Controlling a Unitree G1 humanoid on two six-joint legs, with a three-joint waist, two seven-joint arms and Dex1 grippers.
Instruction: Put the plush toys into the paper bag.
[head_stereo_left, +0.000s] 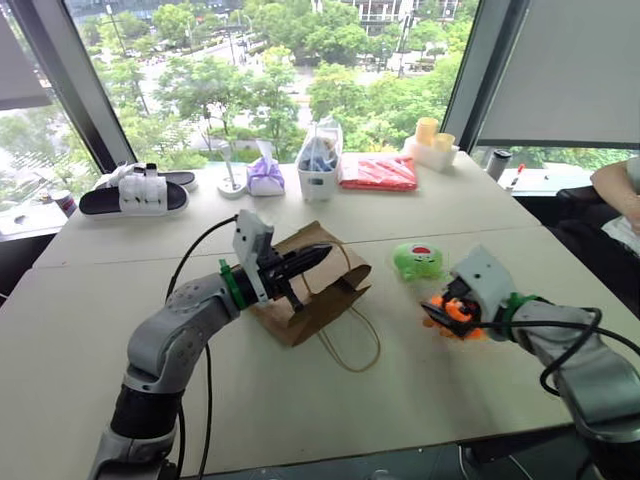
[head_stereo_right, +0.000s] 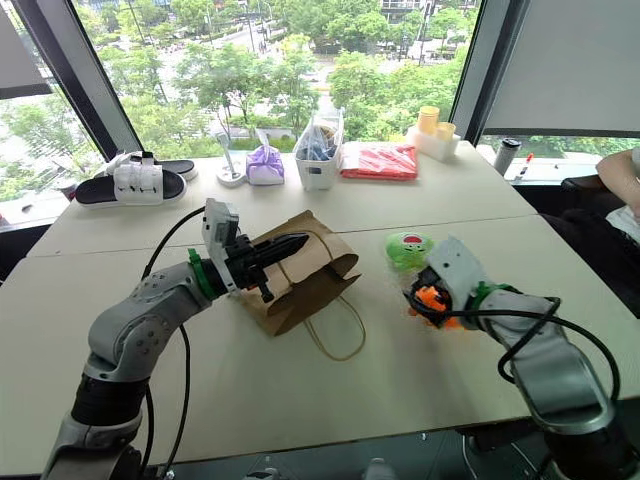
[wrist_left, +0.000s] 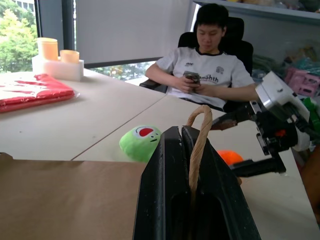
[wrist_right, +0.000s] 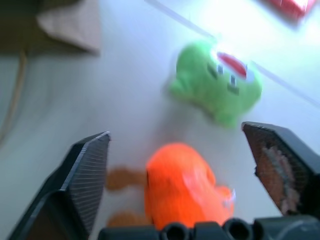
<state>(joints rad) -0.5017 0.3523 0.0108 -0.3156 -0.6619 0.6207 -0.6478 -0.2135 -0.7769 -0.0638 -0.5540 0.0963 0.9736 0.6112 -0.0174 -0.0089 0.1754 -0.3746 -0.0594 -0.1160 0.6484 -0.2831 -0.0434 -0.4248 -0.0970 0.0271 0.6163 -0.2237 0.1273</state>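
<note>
No readable writing here, just two plush toys, orange (wrist_right: 182, 185) and green (wrist_right: 215, 87), one paper bag (head_stereo_left: 310, 285); left gripper (wrist_left: 192, 150) pinches its cord handle (wrist_left: 199, 145), right gripper (wrist_right: 182, 165) spread wide.

L arm bent, reaching fwd; left gripper (head_stereo_left: 318, 257) fingers pressed together, pointing roughly level. R arm out to the side; right gripper (wrist_right: 182, 172) jaws spread wide, angled down.

Brown paper bag (head_stereo_left: 315, 285) is held up by its handle; green toy (head_stereo_left: 418, 260) and orange toy (head_stereo_left: 458, 311) beside it.
</note>
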